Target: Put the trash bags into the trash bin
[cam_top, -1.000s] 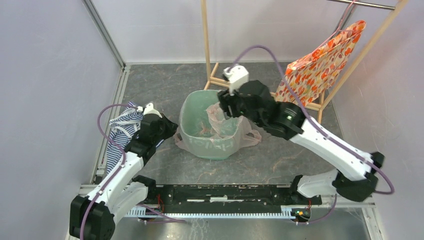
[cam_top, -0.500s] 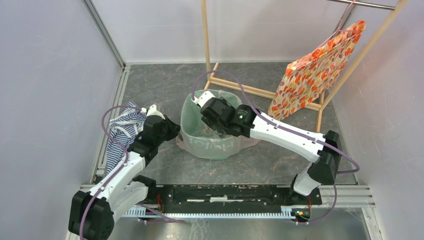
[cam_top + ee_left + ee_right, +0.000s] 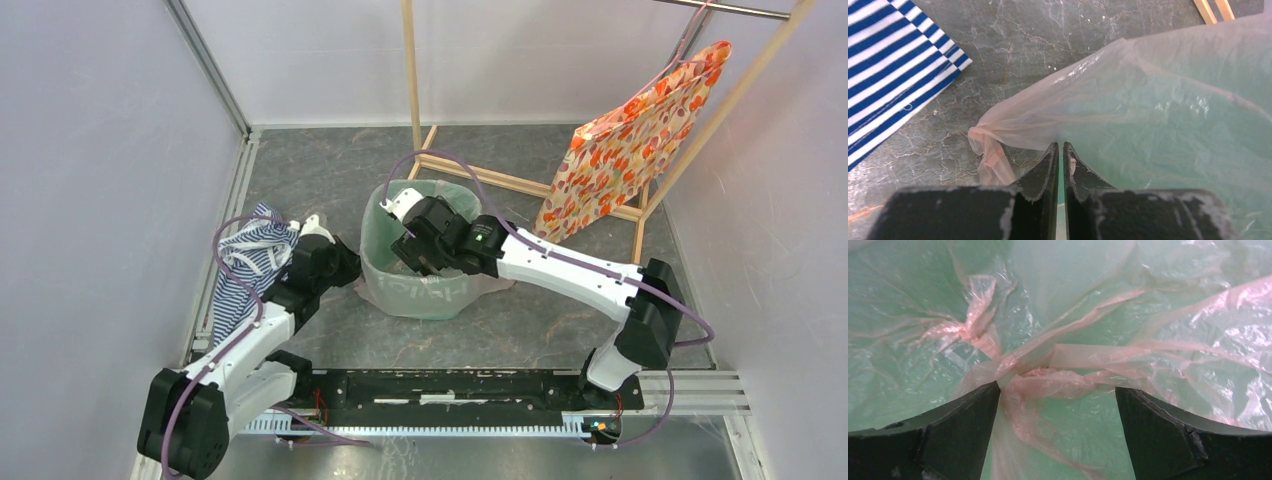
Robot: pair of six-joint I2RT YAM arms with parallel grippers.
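Surfaces: trash bag is thin translucent pink plastic film, crinkled, with glossy highlights. Under it, trash bin is smooth mint plastic. Left of bin, striped cloth is woven, matt. Around bin, table is grey, marbled, matt. Behind bin, rack is bare pale wood.

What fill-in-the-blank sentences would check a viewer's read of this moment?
The right gripper hangs inside the trash bin with its jaws ____.
The left gripper sits beside the bin with its jaws ____.
The striped cloth lies on the ____ arm's side of the bin.
Missing words: open; shut; left.
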